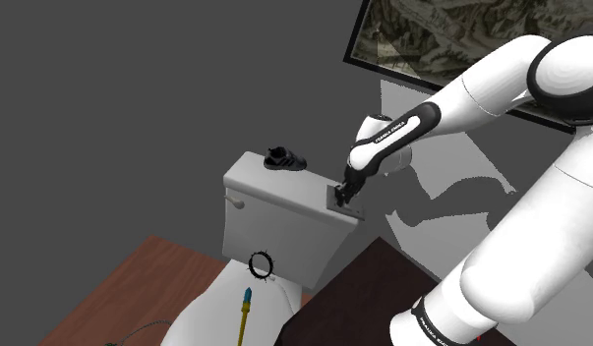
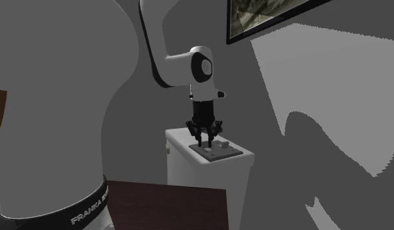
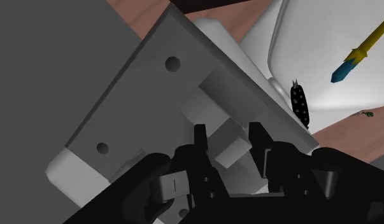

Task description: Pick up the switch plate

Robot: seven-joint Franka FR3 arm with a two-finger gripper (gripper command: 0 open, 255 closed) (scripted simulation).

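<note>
The switch plate [image 1: 347, 205] is a grey rectangle lying flat on the toilet tank lid [image 1: 284, 187], at the end near the arm. The wrist view shows the plate [image 3: 139, 95] with two screw holes and a pale toggle [image 3: 230, 147] standing up in its middle. My gripper [image 1: 342, 191] points down right over the plate and is open. Its fingertips [image 3: 200, 136] stand on either side of the toggle, and I see no firm contact. From the second exterior view, the gripper [image 2: 206, 140] hangs just over the far part of the plate [image 2: 218, 153].
A small black shoe [image 1: 283, 158] rests at the tank lid's far end. On the white toilet lid [image 1: 225, 295] below lie a black ring [image 1: 261, 262] and a yellow-and-blue screwdriver [image 1: 245, 310]. A framed picture [image 1: 422, 39] hangs on the wall. My dark stand [image 1: 368, 295] is beside the toilet.
</note>
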